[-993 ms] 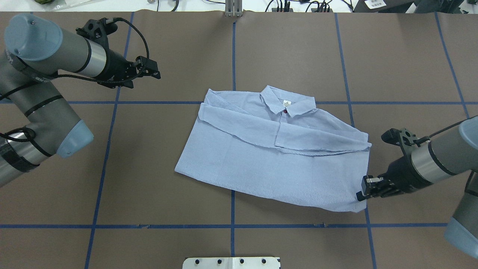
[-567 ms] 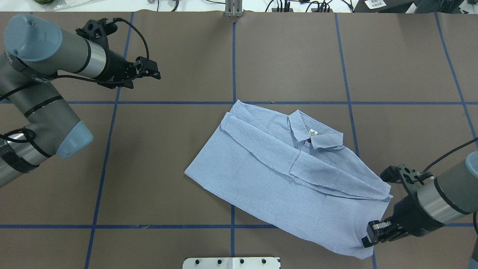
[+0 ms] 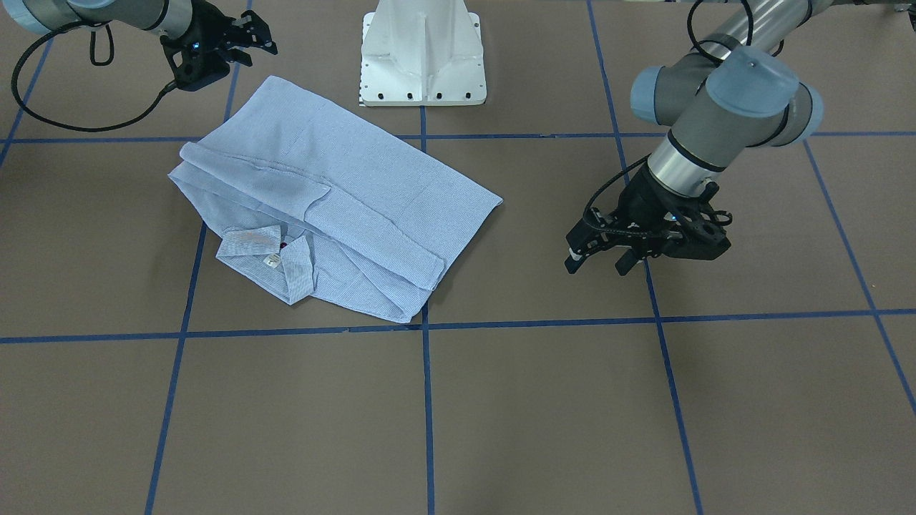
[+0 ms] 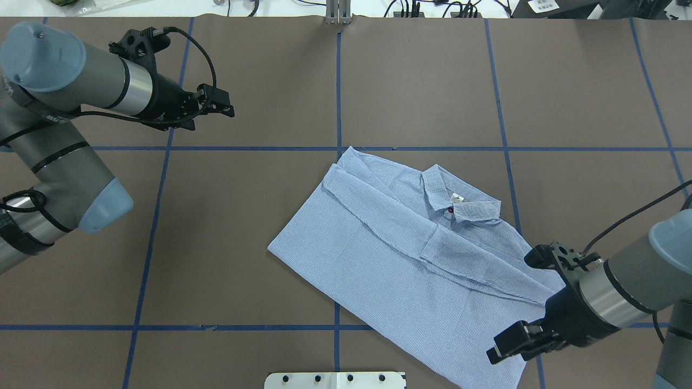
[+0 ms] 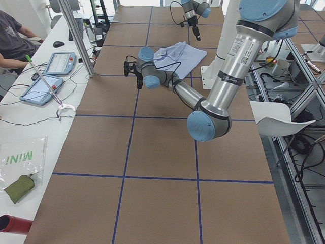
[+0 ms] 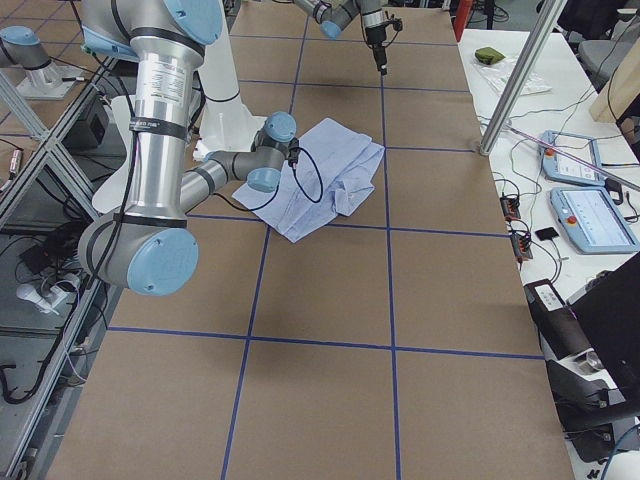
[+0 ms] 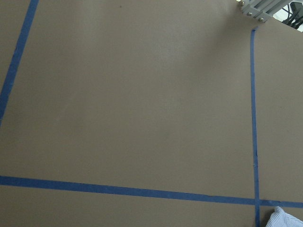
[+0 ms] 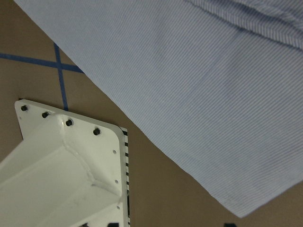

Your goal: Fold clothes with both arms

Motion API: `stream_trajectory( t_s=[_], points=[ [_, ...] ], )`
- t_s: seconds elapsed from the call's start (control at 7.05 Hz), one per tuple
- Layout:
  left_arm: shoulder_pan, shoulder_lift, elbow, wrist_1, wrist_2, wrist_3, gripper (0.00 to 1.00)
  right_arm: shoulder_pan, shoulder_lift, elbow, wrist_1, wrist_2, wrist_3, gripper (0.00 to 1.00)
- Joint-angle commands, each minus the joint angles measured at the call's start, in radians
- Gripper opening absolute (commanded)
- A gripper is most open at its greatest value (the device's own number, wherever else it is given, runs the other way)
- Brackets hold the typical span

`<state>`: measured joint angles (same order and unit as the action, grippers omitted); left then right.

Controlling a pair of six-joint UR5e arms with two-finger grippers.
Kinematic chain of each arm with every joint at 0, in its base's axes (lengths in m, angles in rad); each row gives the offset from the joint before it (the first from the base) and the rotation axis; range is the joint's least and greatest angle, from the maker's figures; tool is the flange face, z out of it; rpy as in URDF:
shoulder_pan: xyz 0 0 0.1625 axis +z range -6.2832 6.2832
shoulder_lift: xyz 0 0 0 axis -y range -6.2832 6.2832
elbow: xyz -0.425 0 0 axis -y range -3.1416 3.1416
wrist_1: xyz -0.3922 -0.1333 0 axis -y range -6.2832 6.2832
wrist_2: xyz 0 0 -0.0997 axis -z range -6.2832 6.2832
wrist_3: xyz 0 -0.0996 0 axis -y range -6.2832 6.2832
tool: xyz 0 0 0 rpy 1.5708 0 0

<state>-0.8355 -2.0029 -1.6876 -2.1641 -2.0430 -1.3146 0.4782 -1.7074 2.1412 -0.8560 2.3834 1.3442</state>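
Right of centre on the bench point(image 4: 216, 243), toward my near edge, the shirt point(image 4: 400, 270) lies flat with its sleeves folded in. Its long axis runs on a diagonal, from the far left shoulder down to the near right hem corner, and the collar point(image 4: 459, 202) points far right.

My right end effector point(image 4: 500, 348) hovers just over that near right hem corner, fingers apart and holding nothing. My left end effector point(image 3: 597, 266) hangs well apart from the cloth, off to the far left, fingers also spread and empty. So the right arm is the nearer by a wide margin. I judge the left must cross toward the shirt's left edge before both arms can take a fold across that diagonal.

From overhead I get most of the shirt's outline and both arms. The right wrist and front cameras both show the hem corner point(image 8: 241, 210) lying loose on the bench beside the white pedestal point(image 8: 57, 161), with no cloth pinched. My left wrist camera gives bare bench and blue tape point(image 7: 123, 189), with only a sliver of shirt at its lower right. The spread of the left fingers reads plainly only in the front view.
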Motion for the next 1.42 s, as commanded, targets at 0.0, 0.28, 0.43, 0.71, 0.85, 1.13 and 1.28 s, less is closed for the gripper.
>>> stream_trajectory(
  t_s=[0.0,0.28,0.43,0.71,0.85,1.13,1.28],
  points=[
    [0.094,0.031,-0.064,0.001,0.001,-0.099,1.0,0.174,0.09,-0.004,0.0,-0.001,0.0,1.0],
    [0.247,0.027,-0.086,-0.002,0.049,-0.344,0.99,0.314,0.123,-0.003,0.0,0.006,-0.008,1.0],
    [0.322,0.026,-0.086,0.0,0.12,-0.415,0.99,0.342,0.139,-0.003,-0.002,0.007,-0.008,1.0],
    [0.39,0.029,-0.055,0.006,0.17,-0.436,0.98,0.342,0.152,-0.006,-0.006,0.007,-0.008,1.0],
    [0.404,0.024,-0.04,0.033,0.19,-0.434,0.97,0.336,0.158,-0.009,-0.009,0.005,-0.007,1.0],
    [0.414,0.022,-0.037,0.047,0.193,-0.436,0.9,0.336,0.158,-0.018,-0.009,0.005,-0.008,1.0],
    [0.415,0.021,-0.034,0.047,0.193,-0.436,0.87,0.336,0.158,-0.021,-0.009,0.005,-0.008,1.0]
  ],
)
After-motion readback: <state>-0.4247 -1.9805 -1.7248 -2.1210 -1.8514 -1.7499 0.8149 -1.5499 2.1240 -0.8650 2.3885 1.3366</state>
